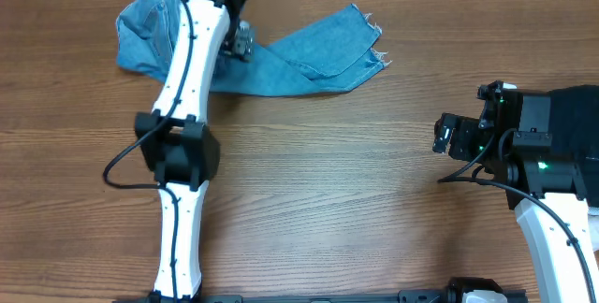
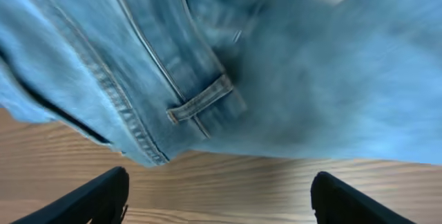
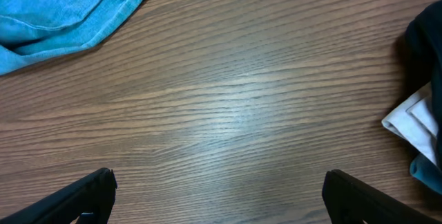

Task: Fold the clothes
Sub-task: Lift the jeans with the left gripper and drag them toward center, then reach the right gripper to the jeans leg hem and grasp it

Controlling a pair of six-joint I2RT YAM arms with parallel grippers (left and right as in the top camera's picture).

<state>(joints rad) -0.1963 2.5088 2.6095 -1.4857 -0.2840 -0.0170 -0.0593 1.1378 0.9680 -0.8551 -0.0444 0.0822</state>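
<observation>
Left wrist: left gripper (image 2: 219, 180) gapes over jeans (image 2: 297, 79) (1 belt loop (image 2: 204, 99) showing); right gripper (image 3: 217, 177) likewise released.

The jeans (image 1: 299, 60) lie on the table (image 1: 356, 181), far left side.

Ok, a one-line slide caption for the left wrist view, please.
Open left gripper poised over the wooden table at the edge of light blue denim jeans, belt loop in close-up.
</observation>
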